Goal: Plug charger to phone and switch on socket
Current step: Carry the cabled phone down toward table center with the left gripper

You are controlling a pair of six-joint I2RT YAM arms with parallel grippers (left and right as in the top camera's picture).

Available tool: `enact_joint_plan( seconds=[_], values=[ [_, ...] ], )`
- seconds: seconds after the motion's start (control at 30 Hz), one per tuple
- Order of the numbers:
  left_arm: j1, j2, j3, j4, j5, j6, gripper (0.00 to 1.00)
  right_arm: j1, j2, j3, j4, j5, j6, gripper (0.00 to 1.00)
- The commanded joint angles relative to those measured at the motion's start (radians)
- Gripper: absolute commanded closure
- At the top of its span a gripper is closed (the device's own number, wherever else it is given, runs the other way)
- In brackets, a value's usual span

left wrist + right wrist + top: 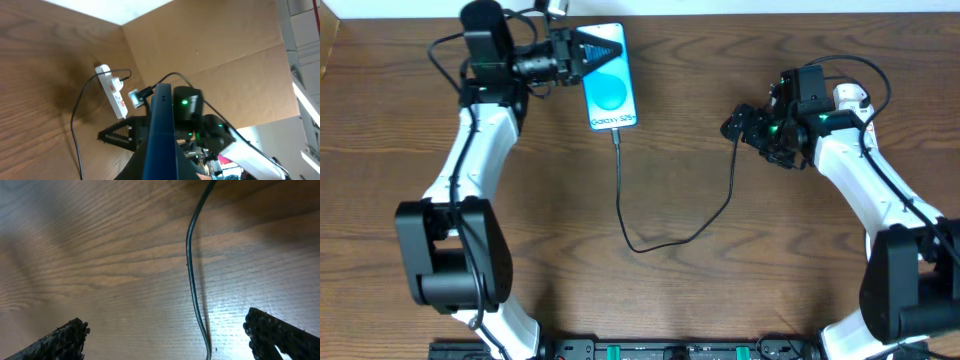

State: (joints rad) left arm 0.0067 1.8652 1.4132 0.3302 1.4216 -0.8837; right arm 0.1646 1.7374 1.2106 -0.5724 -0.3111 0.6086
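Observation:
The phone point(608, 85) is held screen up over the table's far middle, its blue screen reading "Galaxy S25". My left gripper point(592, 48) is shut on its far end; in the left wrist view the phone point(162, 125) shows edge-on between the fingers of that gripper point(161, 167). The charger point(623, 195) is a thin black cable whose tip meets the phone's near edge. It loops toward the front, then rises to my right gripper point(735, 128), which is open. In the right wrist view the charger point(191, 265) runs between that gripper's point(172, 337) spread fingers, untouched. The white socket point(114, 92) lies beyond.
The right arm point(850, 170) covers most of the socket from overhead. Brown cardboard walls point(210, 55) stand at the table's right side. The left arm point(470, 170) stretches along the table's left side. Bare wood point(720, 290) lies around the cable loop.

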Motion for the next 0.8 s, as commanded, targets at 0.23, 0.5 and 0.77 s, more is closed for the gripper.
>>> enact_joint_plan(
  seconds=[0.23,0.5,0.77],
  values=[
    [-0.090,0.150,0.005,0.008,-0.035,0.035,0.92,-0.002,-0.162,0.006,-0.063,0.085,-0.016,0.01],
    [-0.117,0.256,0.005,-0.073,-0.214,0.045,0.93,-0.002,-0.251,0.006,-0.093,0.096,-0.019,0.01],
    [-0.143,0.262,0.004,-0.319,-0.438,0.208,0.93,-0.002,-0.267,0.006,-0.097,0.100,-0.020,0.01]
  ],
)
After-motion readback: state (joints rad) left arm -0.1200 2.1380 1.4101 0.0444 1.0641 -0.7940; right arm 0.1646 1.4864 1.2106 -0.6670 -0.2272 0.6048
